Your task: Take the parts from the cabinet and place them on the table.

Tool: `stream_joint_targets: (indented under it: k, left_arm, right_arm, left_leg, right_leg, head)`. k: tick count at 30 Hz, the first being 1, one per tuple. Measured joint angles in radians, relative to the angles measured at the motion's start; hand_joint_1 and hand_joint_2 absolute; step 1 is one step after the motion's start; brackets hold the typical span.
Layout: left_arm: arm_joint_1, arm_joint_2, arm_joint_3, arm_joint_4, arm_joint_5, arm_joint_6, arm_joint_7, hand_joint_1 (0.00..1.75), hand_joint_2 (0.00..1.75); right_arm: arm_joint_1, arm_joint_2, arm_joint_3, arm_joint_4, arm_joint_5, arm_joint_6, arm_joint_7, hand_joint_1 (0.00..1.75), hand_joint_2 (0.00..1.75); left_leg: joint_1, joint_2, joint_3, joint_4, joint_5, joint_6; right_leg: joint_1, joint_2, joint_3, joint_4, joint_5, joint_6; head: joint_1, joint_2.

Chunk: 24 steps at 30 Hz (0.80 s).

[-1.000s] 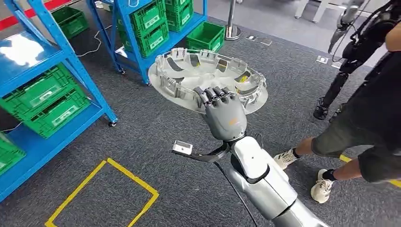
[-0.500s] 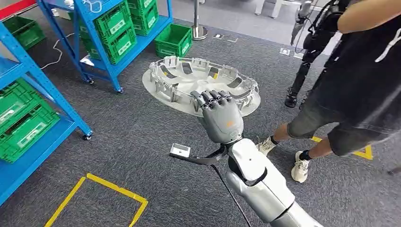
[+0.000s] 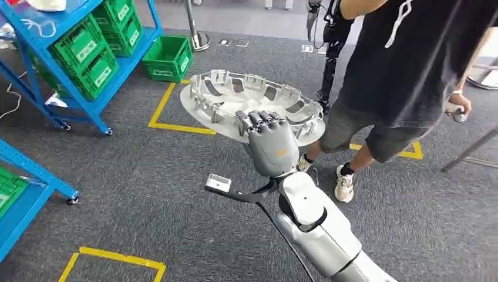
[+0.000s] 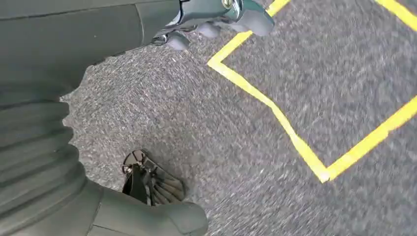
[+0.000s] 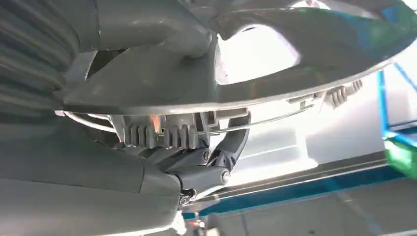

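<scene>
My right hand point(image 3: 271, 147) grips the near rim of the silver wheel cover point(image 3: 252, 106), fingers point(image 3: 256, 119) curled over its edge and the thumb under it, so the part juts out ahead of my hand, roughly level, its ribbed inner side facing up, above the grey carpet point(image 3: 147, 194). From the wrist I see that rim point(image 5: 236, 93) clamped against my palm, with dark fingers point(image 5: 216, 152) hooked round its clips. My left hand point(image 4: 211, 17) hangs low over the carpet beside a yellow tape line point(image 4: 275, 113); its fingers look open with nothing in them, though little of it shows. Just beyond the wheel cover, to its right, a person point(image 3: 405, 76) in a dark shirt and shorts stands close. Off to my left are blue racks point(image 3: 64, 64) with green crates point(image 3: 88, 50), and one green crate point(image 3: 168, 59) sits on the floor.
</scene>
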Motion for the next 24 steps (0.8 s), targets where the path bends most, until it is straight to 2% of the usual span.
stream_joint_targets:
  k: [1, 2, 3, 4, 5, 6, 7, 8, 9, 10, 11, 12, 13, 14, 15, 16, 17, 18, 19, 20, 21, 22, 23, 24]
  left_arm:
    - [0.003, 0.0, 0.0, 0.001, 0.0, 0.002, 0.004, 0.0, 1.75]
    - [0.005, 0.0, 0.0, 0.001, 0.003, 0.005, 0.006, 0.0, 1.75]
    - [0.007, 0.0, 0.0, 0.001, 0.006, 0.009, 0.007, 0.0, 1.75]
    - [0.007, 0.0, 0.0, 0.001, 0.009, 0.013, 0.009, 0.0, 1.75]
    - [0.006, 0.0, 0.0, 0.001, 0.011, 0.018, 0.01, 0.0, 1.75]
    - [0.006, 0.0, 0.0, 0.0, 0.013, 0.021, 0.011, 0.0, 1.75]
    - [0.007, 0.002, 0.0, 0.001, 0.015, 0.025, 0.014, 0.0, 1.75]
    - [0.008, 0.002, 0.0, 0.0, 0.015, 0.029, 0.016, 0.0, 1.75]
    - [0.009, 0.001, 0.0, 0.001, 0.015, 0.03, 0.019, 0.0, 1.75]
    - [0.009, 0.0, 0.0, 0.001, 0.015, 0.032, 0.022, 0.0, 1.75]
    - [0.008, -0.001, 0.0, 0.001, 0.015, 0.034, 0.024, 0.0, 1.75]
    - [0.007, -0.002, 0.0, 0.0, 0.013, 0.034, 0.024, 0.0, 1.75]
    - [0.007, -0.002, 0.0, -0.001, 0.011, 0.035, 0.024, 0.0, 1.75]
    - [0.008, -0.002, 0.0, -0.001, 0.011, 0.035, 0.024, 0.0, 1.75]
    - [0.009, -0.002, 0.0, -0.001, 0.011, 0.035, 0.024, 0.0, 1.75]
    - [0.011, -0.002, 0.0, -0.001, 0.011, 0.035, 0.023, 0.0, 1.75]
    - [0.012, -0.001, 0.0, -0.001, 0.011, 0.035, 0.022, 0.0, 1.75]
    - [0.011, -0.002, 0.0, -0.001, 0.011, 0.034, 0.021, 0.0, 1.75]
    - [0.011, -0.002, 0.0, -0.001, 0.01, 0.032, 0.019, 0.0, 1.75]
    - [0.01, -0.002, 0.0, -0.001, 0.008, 0.028, 0.014, 0.0, 1.75]
    - [0.01, -0.002, 0.0, -0.001, 0.008, 0.024, 0.01, 0.0, 1.75]
    - [0.011, -0.002, 0.0, -0.001, 0.008, 0.018, 0.005, 0.0, 1.75]
    - [0.01, -0.002, 0.0, -0.001, 0.008, 0.017, 0.003, 0.0, 1.75]
    - [0.009, -0.002, 0.0, -0.001, 0.008, 0.016, 0.0, 0.0, 1.75]
  right_arm:
    - [0.0, 0.001, 0.0, 0.0, 0.002, 0.0, 0.0, 1.75, 1.75]
    - [0.0, 0.001, 0.0, 0.0, 0.002, 0.0, 0.0, 1.75, 1.75]
    - [0.0, 0.001, 0.0, 0.0, 0.002, 0.001, 0.0, 1.75, 1.75]
    - [0.0, 0.002, 0.0, 0.0, 0.002, 0.001, -0.002, 1.75, 1.75]
    - [0.0, 0.003, 0.0, 0.0, 0.002, 0.001, -0.001, 1.75, 1.75]
    - [0.0, 0.005, 0.0, -0.001, 0.002, 0.002, -0.001, 1.75, 1.75]
    - [-0.001, 0.008, 0.0, -0.002, 0.003, 0.002, -0.001, 1.75, 1.75]
    - [-0.001, 0.011, 0.0, -0.002, 0.004, 0.002, -0.001, 1.75, 1.75]
    - [-0.001, 0.012, 0.0, -0.003, 0.005, 0.003, -0.002, 1.75, 1.75]
    - [0.001, 0.012, 0.0, -0.003, 0.005, 0.003, -0.002, 1.75, 1.75]
    - [0.003, 0.011, 0.0, -0.003, 0.005, 0.003, -0.002, 1.75, 1.75]
    - [0.008, 0.011, 0.0, -0.004, 0.005, 0.003, -0.002, 1.75, 1.75]
    - [0.009, 0.01, 0.001, -0.004, 0.005, 0.005, -0.002, 1.75, 1.75]
    - [0.009, 0.011, 0.002, -0.004, 0.005, 0.005, -0.002, 1.75, 1.75]
    - [0.01, 0.011, 0.003, -0.004, 0.005, 0.006, -0.002, 1.75, 1.75]
    - [0.013, 0.011, 0.003, -0.004, 0.005, 0.006, -0.002, 1.75, 1.75]
    - [0.015, 0.01, 0.003, -0.004, 0.005, 0.007, -0.002, 1.75, 1.75]
    - [0.016, 0.01, 0.003, -0.004, 0.005, 0.008, -0.002, 1.75, 1.75]
    - [0.017, 0.01, 0.003, -0.004, 0.005, 0.009, -0.002, 1.75, 1.75]
    - [0.017, 0.01, 0.003, -0.004, 0.005, 0.01, -0.002, 1.75, 1.75]
    - [0.016, 0.01, 0.002, -0.004, 0.005, 0.011, -0.001, 1.75, 1.75]
    - [0.015, 0.01, 0.002, -0.004, 0.005, 0.011, -0.001, 1.75, 1.75]
    - [0.017, 0.01, 0.002, -0.004, 0.005, 0.012, -0.002, 1.75, 1.75]
    - [0.016, 0.01, 0.002, -0.004, 0.006, 0.012, -0.002, 1.75, 1.75]
  left_leg:
    - [-0.001, -0.006, -0.039, 0.07, -0.02, 0.001]
    - [-0.001, -0.007, -0.062, 0.103, -0.015, 0.004]
    - [-0.003, -0.008, -0.061, 0.08, 0.018, 0.008]
    - [-0.004, -0.012, -0.04, 0.022, 0.063, 0.014]
    - [-0.005, -0.025, -0.005, -0.065, 0.115, 0.02]
    - [-0.005, -0.073, 0.031, -0.153, 0.161, 0.027]
    - [-0.002, -0.116, 0.044, -0.185, 0.151, 0.032]
    - [0.0, -0.109, 0.052, -0.205, 0.147, 0.026]
    - [-0.004, -0.098, 0.053, -0.201, 0.148, 0.027]
    - [-0.01, -0.086, 0.054, -0.2, 0.147, 0.031]
    - [-0.005, -0.072, 0.058, -0.207, 0.152, 0.037]
    - [0.001, -0.055, 0.063, -0.216, 0.156, 0.044]
    - [0.0, -0.046, 0.067, -0.221, 0.156, 0.05]
    - [-0.003, -0.031, 0.068, -0.221, 0.154, 0.054]
    - [-0.004, -0.013, 0.069, -0.22, 0.152, 0.058]
    - [-0.004, 0.003, 0.069, -0.22, 0.15, 0.058]
    - [-0.004, 0.019, 0.07, -0.219, 0.148, 0.058]
    - [-0.004, 0.034, 0.072, -0.219, 0.146, 0.057]
    - [-0.004, 0.047, 0.075, -0.219, 0.142, 0.054]
    - [-0.004, 0.06, 0.08, -0.218, 0.138, 0.051]
    - [-0.004, 0.073, 0.086, -0.217, 0.133, 0.047]
    - [-0.009, 0.082, 0.089, -0.214, 0.126, 0.039]
    - [-0.013, 0.093, 0.091, -0.21, 0.12, 0.033]
    - [-0.013, 0.101, 0.095, -0.212, 0.119, 0.028]
  right_leg:
    - [0.003, 0.014, 0.0, 0.0, 0.0, -0.001]
    - [0.006, 0.03, 0.001, 0.001, -0.001, -0.001]
    - [0.008, 0.048, 0.001, 0.001, -0.001, -0.001]
    - [0.009, 0.063, 0.001, 0.003, -0.001, -0.001]
    - [0.01, 0.078, 0.002, 0.005, -0.001, -0.001]
    - [0.007, 0.091, 0.0, 0.006, -0.002, 0.0]
    - [0.012, 0.101, -0.004, 0.011, -0.002, 0.004]
    - [0.006, 0.116, -0.011, 0.013, 0.0, 0.01]
    - [0.001, 0.127, -0.016, 0.01, 0.004, 0.017]
    - [-0.003, 0.143, -0.018, 0.006, 0.008, 0.024]
    - [0.002, 0.157, -0.02, 0.003, 0.011, 0.033]
    - [0.002, 0.116, -0.023, 0.013, 0.002, 0.033]
    - [0.011, 0.046, -0.036, 0.045, -0.019, 0.038]
    - [0.01, 0.013, -0.07, 0.11, -0.055, 0.044]
    - [0.006, 0.0, -0.117, 0.202, -0.096, 0.05]
    - [0.002, -0.003, -0.158, 0.281, -0.123, 0.054]
    - [-0.002, -0.004, -0.18, 0.322, -0.128, 0.057]
    - [-0.006, -0.006, -0.176, 0.309, -0.11, 0.06]
    - [-0.009, -0.011, -0.147, 0.255, -0.076, 0.061]
    - [-0.009, -0.023, -0.101, 0.17, -0.036, 0.06]
    - [-0.008, -0.052, -0.045, 0.073, 0.002, 0.058]
    - [0.002, -0.11, -0.012, 0.01, 0.002, 0.051]
    - [0.007, -0.088, -0.014, 0.009, 0.008, 0.036]
    - [0.009, -0.078, -0.016, 0.011, 0.006, 0.031]
  head:
    - [-0.002, 0.0]
    - [-0.003, 0.0]
    - [-0.003, 0.0]
    - [-0.004, 0.0]
    - [-0.005, 0.0]
    - [-0.006, 0.0]
    - [-0.005, 0.0]
    - [-0.008, 0.0]
    - [-0.008, 0.0]
    - [-0.009, 0.0]
    - [-0.008, 0.0]
    - [-0.008, 0.0]
    - [-0.001, 0.0]
    - [-0.001, 0.0]
    - [-0.001, 0.0]
    - [0.0, 0.0]
    - [0.0, 0.0]
    - [0.0, 0.0]
    - [0.0, 0.0]
    - [0.0, 0.0]
    - [0.0, 0.0]
    - [0.0, 0.0]
    - [-0.005, 0.0]
    - [-0.004, 0.0]
